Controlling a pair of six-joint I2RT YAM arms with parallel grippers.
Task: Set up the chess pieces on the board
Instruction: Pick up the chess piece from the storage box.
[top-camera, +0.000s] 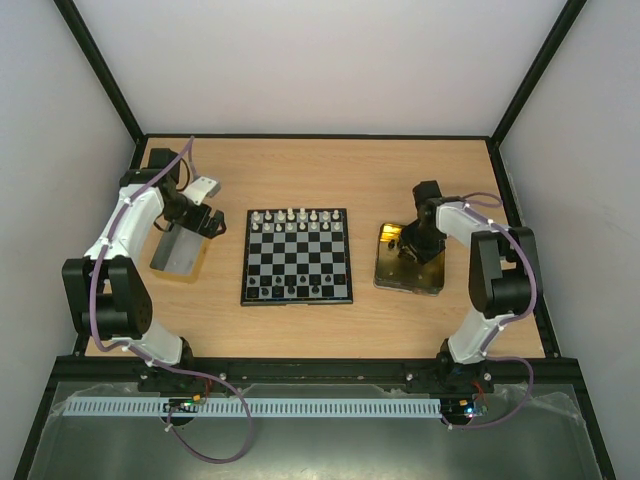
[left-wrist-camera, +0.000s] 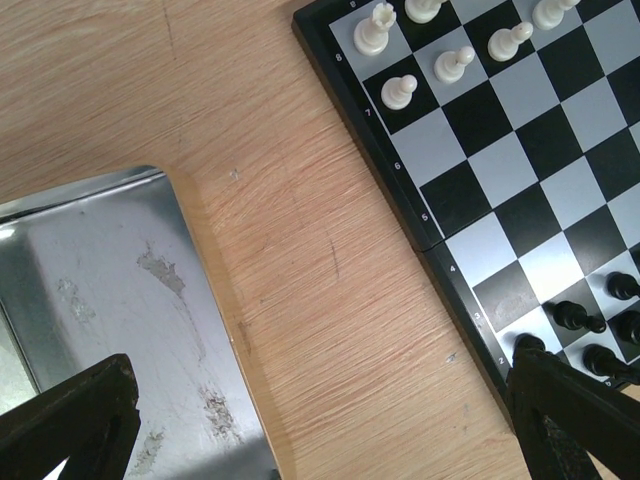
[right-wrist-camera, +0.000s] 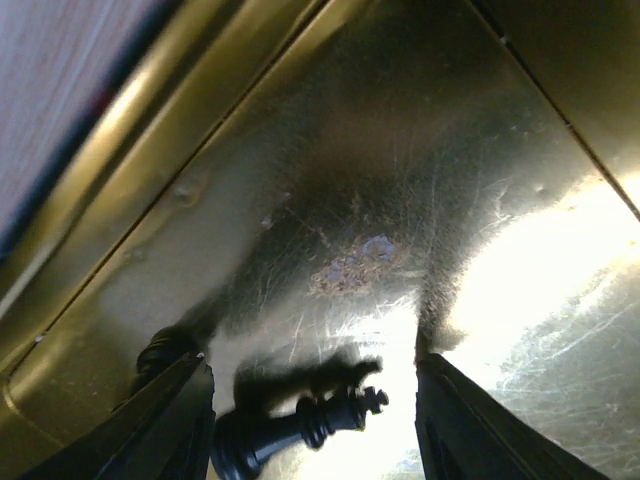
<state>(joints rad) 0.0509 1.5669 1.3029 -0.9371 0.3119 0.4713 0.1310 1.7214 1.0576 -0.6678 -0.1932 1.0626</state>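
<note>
Hanging low over the gold tray, your right gripper has its fingers spread apart, one on either side of a black chess piece lying on its side on the tray floor. You cannot tell whether its base touches the nearer finger. Your left gripper is spread wide too and holds nothing, poised above the silver tray and the table just beside the board. On the board, white pieces stand along the far rows and black pieces on the near ones.
</note>
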